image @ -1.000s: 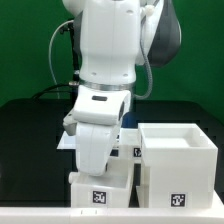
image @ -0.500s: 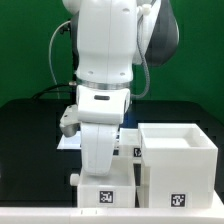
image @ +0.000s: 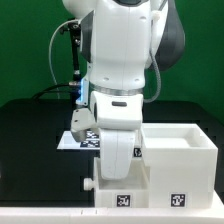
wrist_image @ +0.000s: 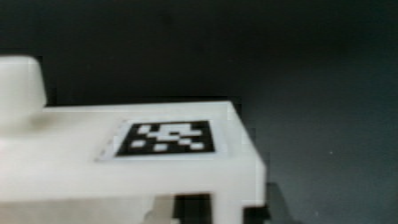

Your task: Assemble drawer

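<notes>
The drawer (image: 118,193), a small white open-topped box with a tag on its front face and a small knob (image: 90,184) on its left side in the exterior view, stands at the table's front edge. It stands against the larger white casing (image: 182,160) on the exterior view's right. My gripper (image: 119,174) reaches straight down into the drawer and is shut on its wall. In the wrist view the drawer's tagged face (wrist_image: 173,138) takes up the lower left of the frame, with the knob (wrist_image: 18,85) beside it. The dark fingertips of my gripper (wrist_image: 217,210) straddle the white wall.
The marker board (image: 82,140) lies flat on the black table behind the drawer, partly hidden by my arm. The casing has a tag on its front face (image: 181,201). Black table surface (image: 35,150) lies to the exterior view's left.
My gripper has moved toward the exterior view's right with the drawer in it. The drawer now stands against the casing. The arm has turned at the wrist.
</notes>
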Controlling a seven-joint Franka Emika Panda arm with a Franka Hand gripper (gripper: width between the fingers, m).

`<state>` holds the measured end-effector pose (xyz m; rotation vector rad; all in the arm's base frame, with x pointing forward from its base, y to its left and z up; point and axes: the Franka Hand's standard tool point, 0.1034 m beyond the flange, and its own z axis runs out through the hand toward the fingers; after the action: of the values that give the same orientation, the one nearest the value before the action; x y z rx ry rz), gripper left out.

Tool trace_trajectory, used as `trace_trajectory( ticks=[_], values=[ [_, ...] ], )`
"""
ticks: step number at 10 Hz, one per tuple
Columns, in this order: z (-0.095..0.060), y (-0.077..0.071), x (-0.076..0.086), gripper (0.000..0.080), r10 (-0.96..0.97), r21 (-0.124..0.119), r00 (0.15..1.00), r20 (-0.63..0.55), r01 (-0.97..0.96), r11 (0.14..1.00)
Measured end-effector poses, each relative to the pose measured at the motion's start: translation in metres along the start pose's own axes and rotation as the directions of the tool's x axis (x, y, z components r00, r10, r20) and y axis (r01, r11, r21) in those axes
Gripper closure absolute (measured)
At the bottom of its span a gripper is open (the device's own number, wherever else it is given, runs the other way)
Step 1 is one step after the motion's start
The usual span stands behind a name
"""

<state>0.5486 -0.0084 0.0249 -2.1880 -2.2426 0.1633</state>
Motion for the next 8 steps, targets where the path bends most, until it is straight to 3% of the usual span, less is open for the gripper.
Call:
trace_trajectory(
  ticks=[4,6,8],
  values=[
    [0.0002,0.0003,-0.001,0.0761,-0.002,0.0,1.0,0.0,0.002,1.0],
    [-0.0049,0.0091,0.0007,0.0761,-0.017,-0.006,1.0,0.0,0.017,1.0],
    [-0.0048,0.0091,0.001,0.0761,-0.012,0.008,1.0,0.001,0.012,1.0]
  ],
)
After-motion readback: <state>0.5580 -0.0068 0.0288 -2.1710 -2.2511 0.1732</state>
